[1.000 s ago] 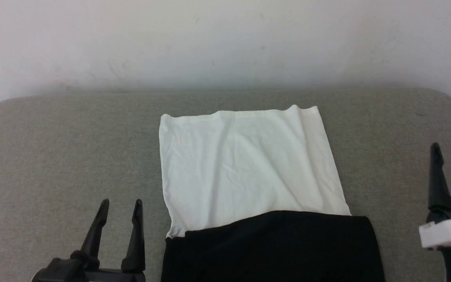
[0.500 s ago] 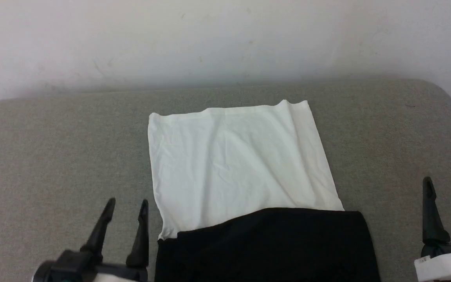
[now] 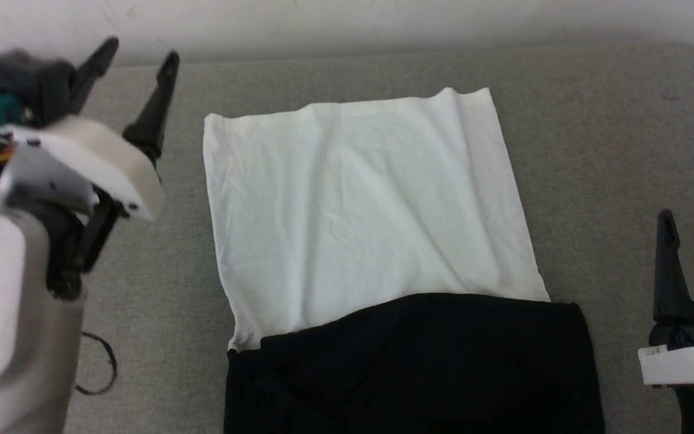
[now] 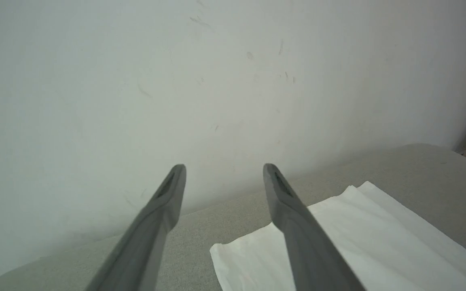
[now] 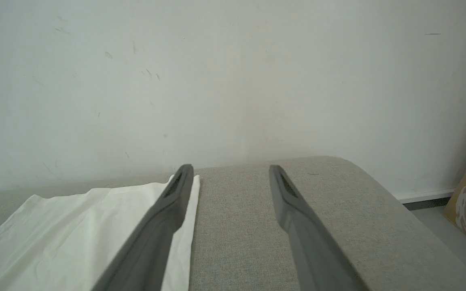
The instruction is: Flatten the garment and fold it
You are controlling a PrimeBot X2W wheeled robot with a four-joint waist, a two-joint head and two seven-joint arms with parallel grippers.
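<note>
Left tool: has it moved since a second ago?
Yes. Against the garment, the left tool went forward, from beside the black part to past the far left corner.

Soft, even light is cast throughout; only a faint shadow is laid at the foot of the wall (image 5: 233, 81), beyond the parted jaws. The left gripper (image 3: 142, 51) and its forearm (image 3: 3, 313) are smeared by blur in the head view. In the black part of the garment (image 3: 371, 241) little detail is held.
</note>
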